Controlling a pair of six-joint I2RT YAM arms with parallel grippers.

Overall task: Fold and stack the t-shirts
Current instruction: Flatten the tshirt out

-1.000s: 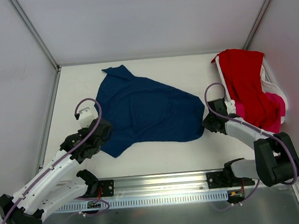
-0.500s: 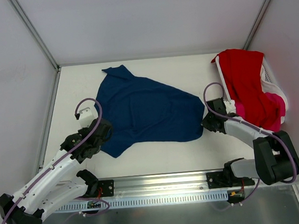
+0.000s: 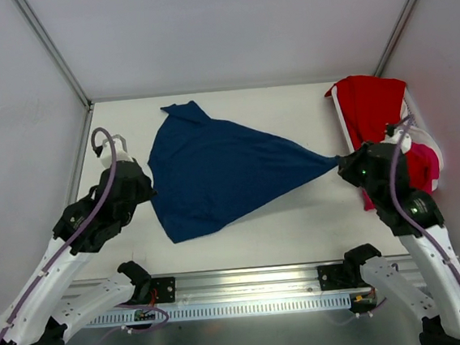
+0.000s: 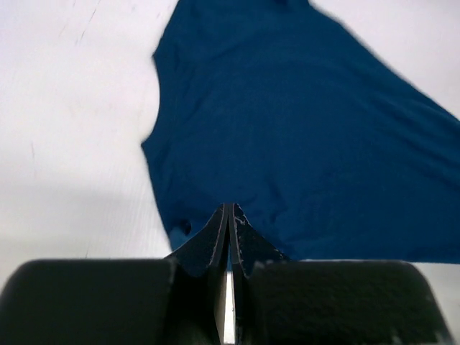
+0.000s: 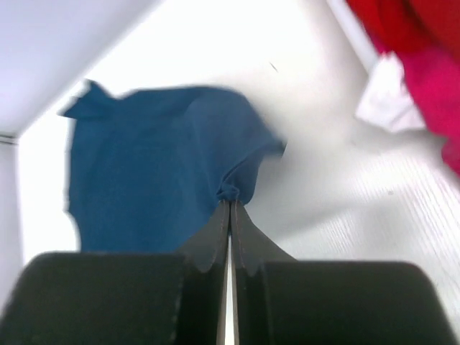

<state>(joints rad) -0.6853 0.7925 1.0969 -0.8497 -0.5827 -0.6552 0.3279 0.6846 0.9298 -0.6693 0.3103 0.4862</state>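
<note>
Navy tee [image 3: 214,174] is being stretched taut over the counter [image 3: 300,223], prob. to flatten it for folding, pinched at bunched right corner by right end effector [image 3: 342,166], left end effector empty above its left side, w/ red tee [image 3: 371,114] & pink tee [image 3: 426,162] lying in basket [image 3: 341,121] far right.

The blue t-shirt [image 3: 221,169] is soft, dull cloth on the smooth white table [image 3: 300,223], and the red t-shirt [image 3: 375,114] at the table's right side is cloth too.

On table [image 3: 285,232]: spread t-shirt [image 3: 213,170] between left hand [image 3: 148,189] and right hand [image 3: 342,166]; basket [image 3: 415,126] far right, other t-shirts [image 3: 375,109] inside.
</note>
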